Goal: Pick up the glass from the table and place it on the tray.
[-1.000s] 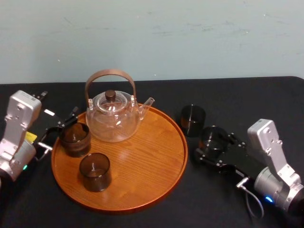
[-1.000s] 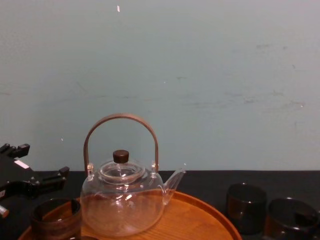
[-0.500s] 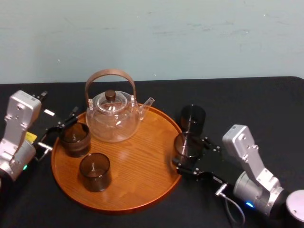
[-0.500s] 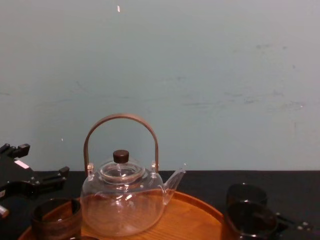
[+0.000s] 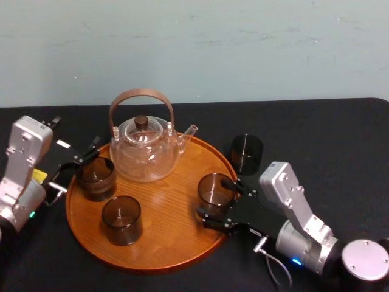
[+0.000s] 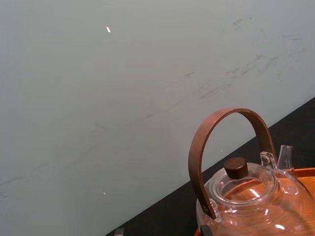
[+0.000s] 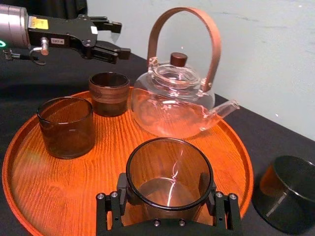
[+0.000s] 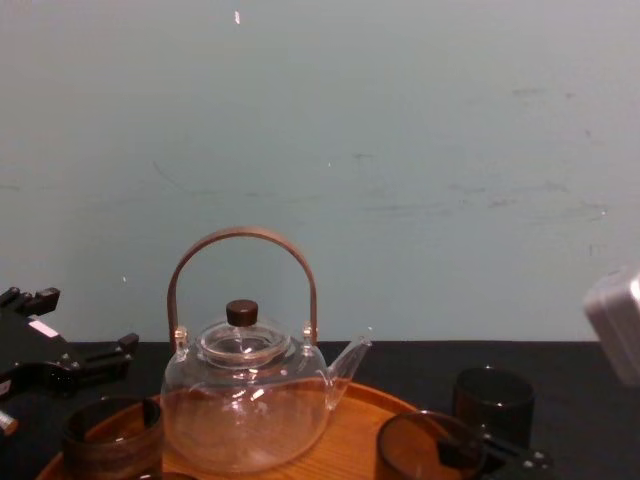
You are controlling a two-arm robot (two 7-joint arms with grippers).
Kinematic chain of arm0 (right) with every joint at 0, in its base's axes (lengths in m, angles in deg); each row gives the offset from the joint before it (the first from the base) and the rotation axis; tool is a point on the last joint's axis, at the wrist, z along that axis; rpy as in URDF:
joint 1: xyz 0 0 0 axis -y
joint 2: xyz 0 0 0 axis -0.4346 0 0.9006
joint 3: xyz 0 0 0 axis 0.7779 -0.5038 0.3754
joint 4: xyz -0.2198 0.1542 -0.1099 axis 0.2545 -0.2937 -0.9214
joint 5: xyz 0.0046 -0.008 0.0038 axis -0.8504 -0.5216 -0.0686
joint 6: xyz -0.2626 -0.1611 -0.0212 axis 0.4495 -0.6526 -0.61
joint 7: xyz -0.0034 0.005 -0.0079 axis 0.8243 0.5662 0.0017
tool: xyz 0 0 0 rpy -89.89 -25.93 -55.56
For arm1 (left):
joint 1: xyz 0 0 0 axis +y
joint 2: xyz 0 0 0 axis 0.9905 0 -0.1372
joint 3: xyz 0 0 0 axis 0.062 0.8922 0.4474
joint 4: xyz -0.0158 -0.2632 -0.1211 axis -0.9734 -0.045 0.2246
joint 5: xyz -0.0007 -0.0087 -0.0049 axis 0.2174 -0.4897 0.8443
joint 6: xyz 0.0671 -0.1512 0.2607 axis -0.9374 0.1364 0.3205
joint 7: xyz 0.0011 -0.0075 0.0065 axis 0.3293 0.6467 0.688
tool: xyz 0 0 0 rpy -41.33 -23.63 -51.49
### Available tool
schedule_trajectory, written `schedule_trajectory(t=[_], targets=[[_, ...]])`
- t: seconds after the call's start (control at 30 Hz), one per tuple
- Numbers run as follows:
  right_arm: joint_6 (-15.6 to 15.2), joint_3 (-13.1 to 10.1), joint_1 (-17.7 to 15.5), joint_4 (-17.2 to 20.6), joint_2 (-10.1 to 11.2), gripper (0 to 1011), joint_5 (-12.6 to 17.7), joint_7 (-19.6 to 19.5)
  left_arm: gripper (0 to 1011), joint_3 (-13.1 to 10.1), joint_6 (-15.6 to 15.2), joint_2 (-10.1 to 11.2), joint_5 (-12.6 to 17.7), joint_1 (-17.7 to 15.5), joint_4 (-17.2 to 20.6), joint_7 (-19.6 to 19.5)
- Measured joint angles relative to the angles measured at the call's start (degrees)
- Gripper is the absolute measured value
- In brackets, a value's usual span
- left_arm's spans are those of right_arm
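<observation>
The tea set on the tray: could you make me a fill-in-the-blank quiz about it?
The held glass is gripped by the robot's ___ pincer at the tray's right side.
The tray also carries the teapot and ___ more glasses.
One last glass stands off the tray on the black ___.
The left pincer sits open beside the tray's ___ rim.
Missing words: right; two; table; left.

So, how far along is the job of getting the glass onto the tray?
Done: two glasses sit on the tray. In hand: the right gripper clamps a third glass over the tray. Left: release it; a dark glass waits on the table. The left gripper idles by the tray.
</observation>
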Motion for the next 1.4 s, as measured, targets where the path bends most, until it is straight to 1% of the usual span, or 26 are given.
schedule_trajectory(t=[0.1, 0.53, 0.87, 1.4], targets=[[0.1, 1.1, 0.9, -0.7, -0.5, 916, -0.6, 0.0, 1001, 0.0, 0.0, 0.0, 0.0, 0.0, 0.0, 0.0], [0.2, 4.2, 3.3, -2.9, -2.2, 916, -2.1, 0.7, 1001, 0.0, 0.0, 0.0, 0.0, 0.0, 0.0, 0.0], [0.3, 5.6, 4.2, -3.9, -2.9, 916, -2.2, 1.2, 1001, 0.0, 0.0, 0.0, 0.0, 0.0, 0.0, 0.0], [0.0, 6.9, 5.0, -5.5, -3.8, 916, -2.2, 1.6, 1002, 0.0, 0.0, 0.0, 0.0, 0.0, 0.0, 0.0]])
